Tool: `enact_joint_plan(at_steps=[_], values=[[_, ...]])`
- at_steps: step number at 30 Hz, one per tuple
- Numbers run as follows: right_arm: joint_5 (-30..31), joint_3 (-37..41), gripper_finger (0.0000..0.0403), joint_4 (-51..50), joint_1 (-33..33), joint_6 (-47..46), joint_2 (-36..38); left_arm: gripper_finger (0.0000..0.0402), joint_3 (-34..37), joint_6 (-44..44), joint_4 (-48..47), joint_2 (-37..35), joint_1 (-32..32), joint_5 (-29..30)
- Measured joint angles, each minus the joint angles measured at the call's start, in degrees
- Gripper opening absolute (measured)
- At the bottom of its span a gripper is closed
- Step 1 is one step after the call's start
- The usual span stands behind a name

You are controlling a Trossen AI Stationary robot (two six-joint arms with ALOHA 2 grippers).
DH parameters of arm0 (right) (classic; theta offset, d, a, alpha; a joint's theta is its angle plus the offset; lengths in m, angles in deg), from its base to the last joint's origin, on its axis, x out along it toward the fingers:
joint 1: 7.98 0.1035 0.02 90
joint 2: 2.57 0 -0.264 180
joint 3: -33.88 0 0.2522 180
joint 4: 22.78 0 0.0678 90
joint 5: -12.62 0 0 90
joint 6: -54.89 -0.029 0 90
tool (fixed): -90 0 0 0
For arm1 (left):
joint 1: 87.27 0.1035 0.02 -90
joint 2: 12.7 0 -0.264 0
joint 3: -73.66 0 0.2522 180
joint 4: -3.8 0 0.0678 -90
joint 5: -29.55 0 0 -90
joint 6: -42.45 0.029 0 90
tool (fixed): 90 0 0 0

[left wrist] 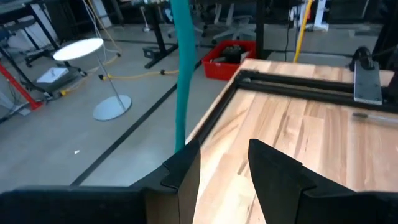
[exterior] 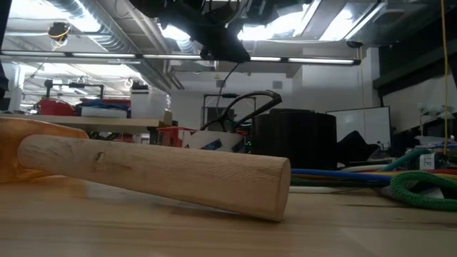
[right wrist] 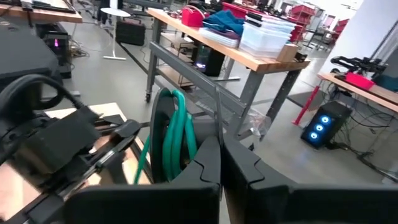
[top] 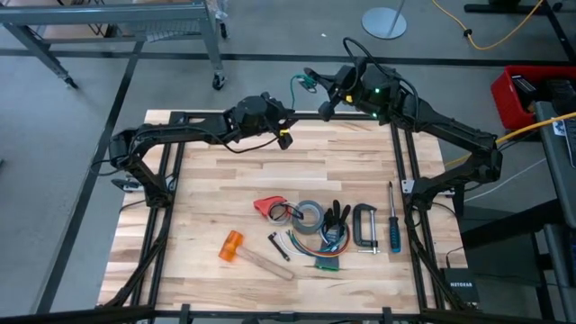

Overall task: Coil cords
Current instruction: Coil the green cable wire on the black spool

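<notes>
Both arms are raised over the far edge of the worktop [top: 225, 180]. The right claw [right wrist: 221, 163] is closed on a coiled green cord [right wrist: 177, 134], holding the loops beyond the worktop's far edge. A strand of that cord [left wrist: 181, 74] hangs just beside the left claw [left wrist: 224, 165], whose fingers stand apart with nothing between them. Nearer the front of the worktop lie a hammer [top: 247, 254], a roll of tape [top: 309, 216], a clamp [top: 364, 227] and a screwdriver [top: 392, 225].
</notes>
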Motion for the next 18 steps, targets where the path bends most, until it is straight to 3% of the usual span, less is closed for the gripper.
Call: enact_joint_plan(at_steps=[18], values=[[0.0,0.0,0.0001,-4.8,0.0,1.2,0.0,0.0127,0.0,-0.3,-1.2,0.0,0.0,0.4]])
